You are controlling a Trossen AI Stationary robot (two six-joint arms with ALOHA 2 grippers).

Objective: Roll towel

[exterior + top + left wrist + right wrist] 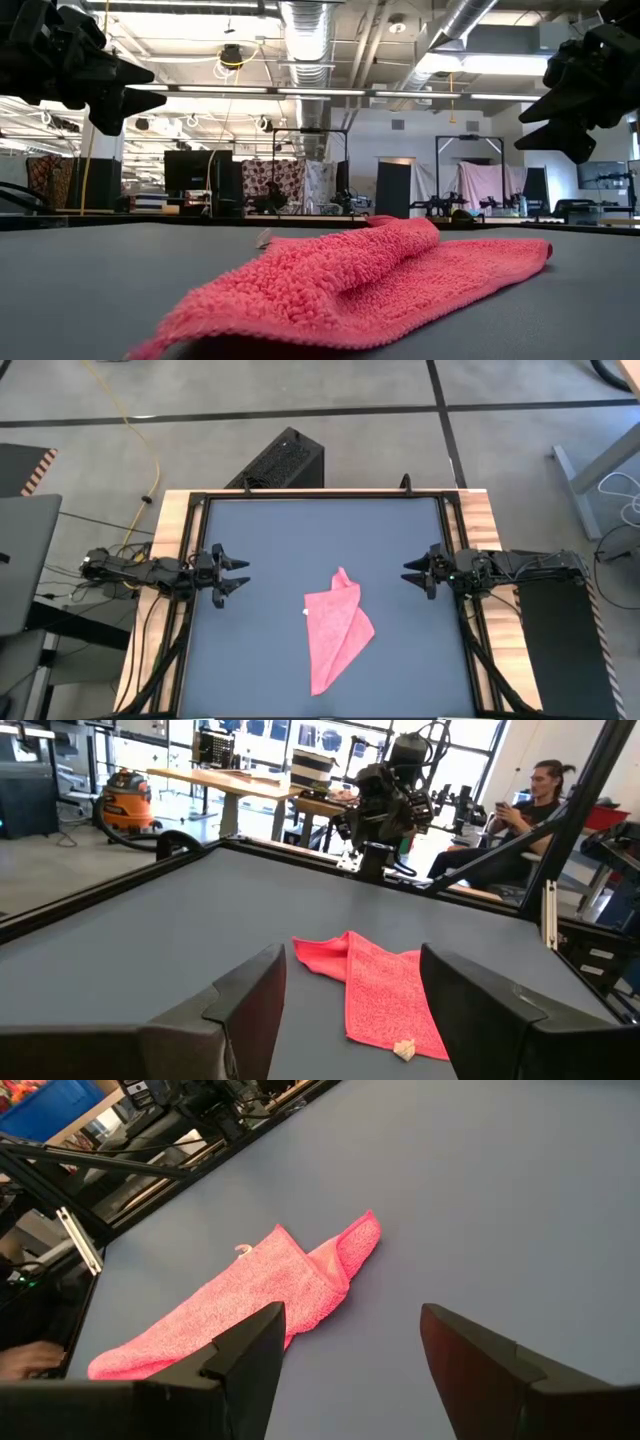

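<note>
The bright pink towel (337,628) lies loosely folded over on the dark grey tabletop (300,530), near the middle and toward the near edge; its far corner is doubled over itself. It also shows in the low view (370,280), the left wrist view (380,985) and the right wrist view (250,1300). A small white tag (404,1047) sticks out at one edge. My left gripper (240,575) is open and empty above the table's left side. My right gripper (408,572) is open and empty above the right side. Both are clear of the towel.
A black frame (195,500) runs round the tabletop, with wooden boards at the sides. Bare tabletop lies all around the towel. A person (520,810) sits beyond the table's right side, in the left wrist view.
</note>
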